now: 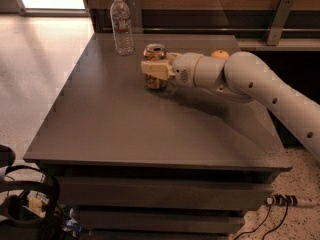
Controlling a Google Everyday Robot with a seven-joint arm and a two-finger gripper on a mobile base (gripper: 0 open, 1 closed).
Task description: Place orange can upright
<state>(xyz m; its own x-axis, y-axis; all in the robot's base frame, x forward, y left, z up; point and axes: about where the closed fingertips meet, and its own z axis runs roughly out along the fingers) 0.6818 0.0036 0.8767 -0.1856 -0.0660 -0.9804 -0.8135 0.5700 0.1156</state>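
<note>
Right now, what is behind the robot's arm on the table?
An orange fruit shows just above the arm; its lower part is covered, so what it rests on cannot be seen. The gripper is at the upright orange can, nearer the water bottle.

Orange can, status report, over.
Hand opening at can, far-centre of table. Can upright, base on table. Bottle behind-left, orange to the right, both apart from can; nothing in the way.
</note>
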